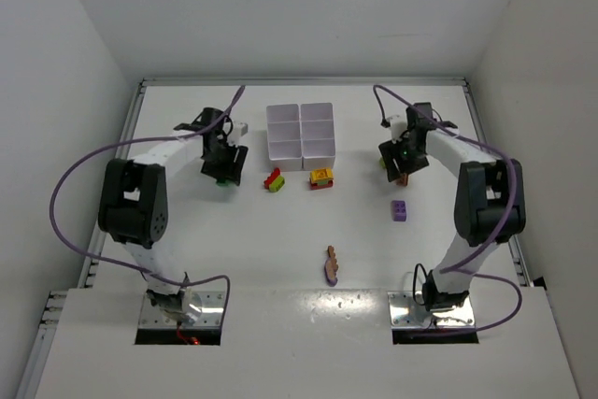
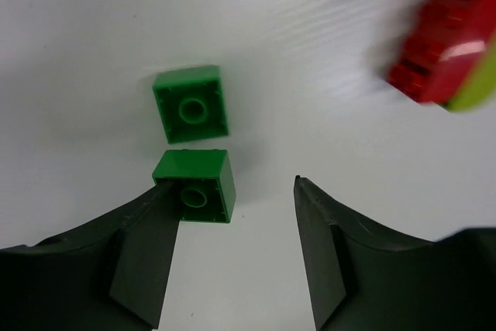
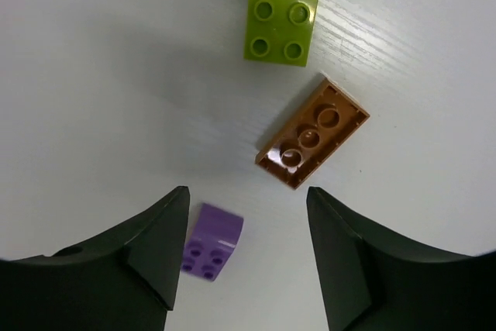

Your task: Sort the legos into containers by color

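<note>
Across the white table [image 1: 187,259] both arms reach away from me, the left arm [image 1: 135,198] bent toward the far left and the right arm [image 1: 486,198] toward the far right. Between them, at the far middle, sits the white tray [image 1: 301,135] of six square cells; I cannot see into them well enough to tell what they hold.

I see the left gripper [image 2: 248,187] with its jaws apart, clamped on nothing. One green brick [image 2: 195,187] lies against its left finger [image 2: 143,253], and a second green brick [image 2: 191,104] rests just beyond it, a thin gap between them. The right gripper [image 3: 246,191] is also spread and holds nothing.

Just in front of the tray lie a red and lime clump [image 1: 274,180] and a yellow and red clump [image 1: 321,178]. Beyond the right gripper, an orange brick [image 3: 312,132] lies hollow side up, with a lime brick [image 3: 280,25] just past it, studs up. A purple brick [image 1: 400,210] sits on the table nearer me. A slim brown and purple piece [image 1: 332,265] lies toward the front middle.
</note>
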Controlling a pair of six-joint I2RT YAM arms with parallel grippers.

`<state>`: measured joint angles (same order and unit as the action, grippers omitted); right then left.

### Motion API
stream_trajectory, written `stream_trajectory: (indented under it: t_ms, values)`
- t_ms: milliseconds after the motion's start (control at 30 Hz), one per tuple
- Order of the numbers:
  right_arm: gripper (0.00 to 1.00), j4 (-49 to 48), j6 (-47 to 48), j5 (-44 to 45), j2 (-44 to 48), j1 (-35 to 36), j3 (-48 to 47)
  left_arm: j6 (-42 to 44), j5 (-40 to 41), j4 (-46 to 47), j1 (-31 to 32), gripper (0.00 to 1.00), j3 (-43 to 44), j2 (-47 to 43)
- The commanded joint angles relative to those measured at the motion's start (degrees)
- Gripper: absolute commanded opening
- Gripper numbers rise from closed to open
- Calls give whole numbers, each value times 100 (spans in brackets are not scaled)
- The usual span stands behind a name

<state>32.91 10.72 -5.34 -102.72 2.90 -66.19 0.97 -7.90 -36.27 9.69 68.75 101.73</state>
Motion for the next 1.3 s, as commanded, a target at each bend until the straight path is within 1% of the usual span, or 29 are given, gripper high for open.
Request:
stream_trajectory:
  t_ms: [0, 33, 67, 100, 133, 167, 200, 233, 267, 300, 333, 367, 433, 467, 533, 600, 633, 667, 733, 767, 833, 900, 967, 1033, 1067, 1133, 1233, 1267]
  values:
    - [63, 145, -131, -703, 901, -96, 27, 1102, -1035, 130, 23, 65, -20, -1171]
    - [63, 146, -132, -983, 1181, -157, 80, 1403, -1534, -1, 102, 66, -20, -1495]
    - [63, 294, -132, -1160, 1314, -158, 80, 1693, -1843, -98, 103, 66, -81, -1664]
    - [63, 348, -62, -1301, 1429, -158, 80, 2496, -2247, -456, 173, 66, -81, -1813]
    - [64, 348, 0, -1520, 1630, -210, 141, 2861, -2738, -669, 286, 66, -81, -2015]
    - [64, 479, 0, -1618, 1702, -210, 194, 3134, -2856, -845, 383, 66, -81, -2017]
    - [64, 532, 87, -1758, 1763, -211, 247, 3816, -3023, -1342, 602, 66, -3, -2017]
    - [64, 602, 88, -1812, 1764, -263, 247, 4214, -3364, -1661, 734, 66, 68, -1965]
    - [64, 603, 140, -1812, 1842, -324, 326, 4584, -3515, -2168, 875, 66, 129, -1886]
    - [64, 655, 141, -1812, 1843, -325, 413, 5222, -3656, -2365, 1190, 66, 182, -1824]
    - [64, 656, 141, -1812, 1904, -403, 466, 5551, -3849, -2532, 1375, 66, 235, -1763]
    - [64, 656, 193, -1760, 1904, -491, 580, 5911, -3850, -2604, 1847, 66, 235, -1684]
    - [64, 656, 194, -1699, 1966, -605, 695, 6194, -3685, -2474, 2324, 66, 235, -1683]
    - [64, 586, 254, -1602, 2027, -728, 791, 6596, -3631, -2307, 2718, 66, 174, -1683]
    - [64, 524, 255, -1383, 2080, -851, 862, 7177, -3631, -2148, 3011, 66, 34, -1683]
    - [64, 454, 255, -1233, 2141, -1062, 863, 7958, -3683, -2095, 3213, 66, -203, -1683]
    - [64, 454, 72, -1032, 2142, -1133, 863, 8632, -3771, -2095, 3371, 66, -274, -1622]
    - [64, 393, -51, -952, 2142, -1316, 863, 8874, -3824, -2008, 3442, 66, -275, -1569]
    - [64, 392, -358, -951, 2211, -1545, 863, 9252, -3902, -1823, 3548, 65, -336, -1412]
    - [64, 331, -447, -951, 2299, -1790, 915, 9376, -3964, -1822, 3635, 64, -275, -1193]
    - [64, 331, -588, -1195, 2370, -2002, 915, 9754, -4017, -1761, 3706, 62, -117, -972]
    - [64, 383, -667, -1302, 2440, -2222, 863, 9826, -4017, -1673, 3786, 61, 50, -605]
    - [64, 383, -668, -1434, 2520, -2285, 863, 9756, -4070, -1673, 3847, 60, 532, -313]
    - [64, 532, -668, -1504, 2599, -2355, 801, 9703, -4263, -1865, 3847, 60, 910, 56]
    - [64, 533, -668, -1600, 2668, -2425, 801, 9772, -4316, -2162, 3673, 59, 1199, 127]
    - [64, 786, -519, -1881, 2731, -2425, 748, 9773, -4378, -2384, 3505, 59, 1351, 127]
    - [64, 840, -404, -2258, 2889, -2285, 809, 9659, -4378, -2516, 2935, 59, 1133, -249]
    - [64, 840, -326, -2391, 2958, -2285, 810, 9345, -4378, -2516, 2541, 59, 906, -581]
